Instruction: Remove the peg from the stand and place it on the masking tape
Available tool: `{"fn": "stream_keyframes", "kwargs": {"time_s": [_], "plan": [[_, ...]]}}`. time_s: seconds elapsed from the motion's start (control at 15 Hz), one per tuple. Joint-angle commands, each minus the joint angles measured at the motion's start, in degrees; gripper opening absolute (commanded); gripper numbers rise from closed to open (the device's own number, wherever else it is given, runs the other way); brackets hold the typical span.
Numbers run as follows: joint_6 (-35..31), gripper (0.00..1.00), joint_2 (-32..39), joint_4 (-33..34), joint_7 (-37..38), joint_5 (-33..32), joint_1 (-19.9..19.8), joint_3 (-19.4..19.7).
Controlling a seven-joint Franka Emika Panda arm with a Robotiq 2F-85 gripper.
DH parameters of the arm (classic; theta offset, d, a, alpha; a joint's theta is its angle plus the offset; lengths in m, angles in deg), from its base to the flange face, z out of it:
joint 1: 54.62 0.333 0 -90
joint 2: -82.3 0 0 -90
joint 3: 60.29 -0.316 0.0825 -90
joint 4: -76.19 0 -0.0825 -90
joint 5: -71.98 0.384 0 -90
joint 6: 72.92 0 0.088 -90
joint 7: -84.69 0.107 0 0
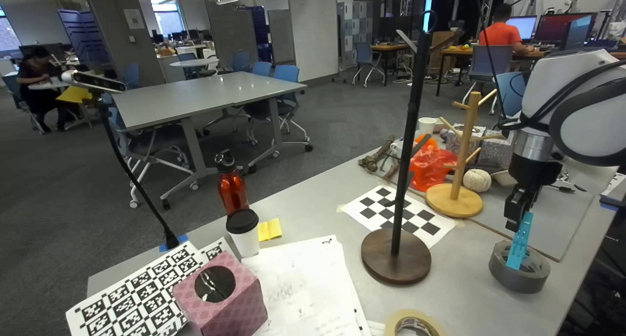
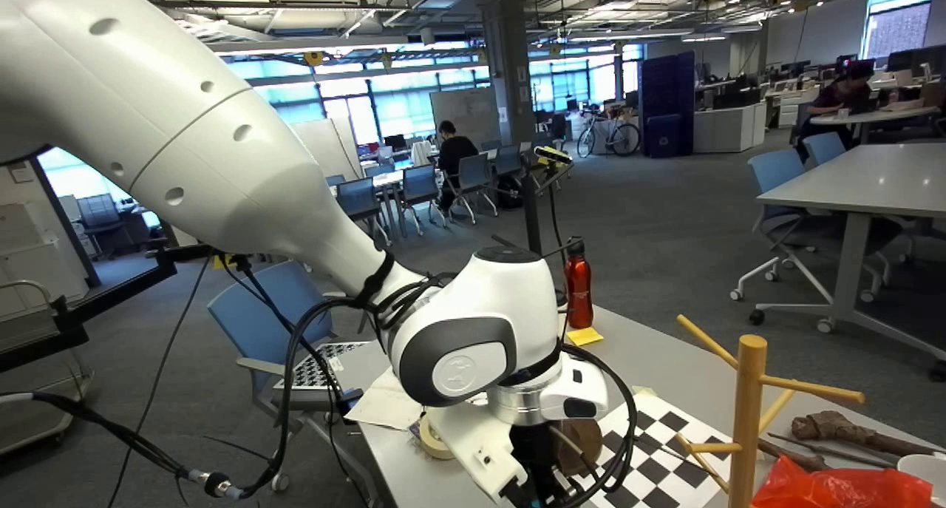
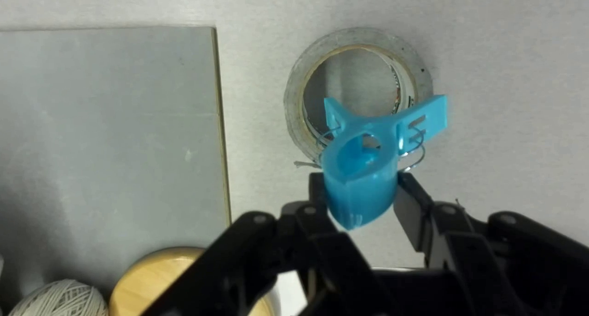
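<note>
My gripper (image 1: 519, 219) is shut on the teal-blue peg (image 1: 521, 238), which hangs down tilted from the fingertips. In the wrist view the fingers (image 3: 361, 194) press both sides of the peg (image 3: 363, 180), and its two legs spread over the grey masking tape (image 3: 293, 100). In an exterior view the peg's lower end overlaps the opening of the masking tape (image 1: 519, 277); I cannot tell whether they touch. The wooden stand (image 1: 462, 155) is upright behind, also seen at right in an exterior view (image 2: 746, 412). Its disc base (image 3: 154, 279) shows low in the wrist view.
A tall black pole with a dark brown base (image 1: 396, 257) stands beside the tape. A tan tape ring (image 1: 413, 319) lies in front. A grey board (image 3: 115, 123) lies beside the grey roll. A twine ball (image 1: 477, 180) and red bag (image 1: 430, 165) are by the stand.
</note>
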Motion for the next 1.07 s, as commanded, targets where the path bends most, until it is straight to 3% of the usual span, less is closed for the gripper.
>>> {"fn": "stream_keyframes", "kwargs": {"time_s": [0.0, 0.27, 0.33, 1.0], "plan": [[2.8, 0.67, 1.5, 2.0, 0.5, 0.1, 0.3, -0.1], [3.2, 0.96, 2.3, 2.6, 0.7, 0.0, 0.2, 0.1], [3.3, 0.99, 2.4, 2.7, 0.8, 0.0, 0.2, 0.1], [6.9, 1.00, -0.8, 2.8, -0.8, -1.1, -0.1, 0.4]]}}
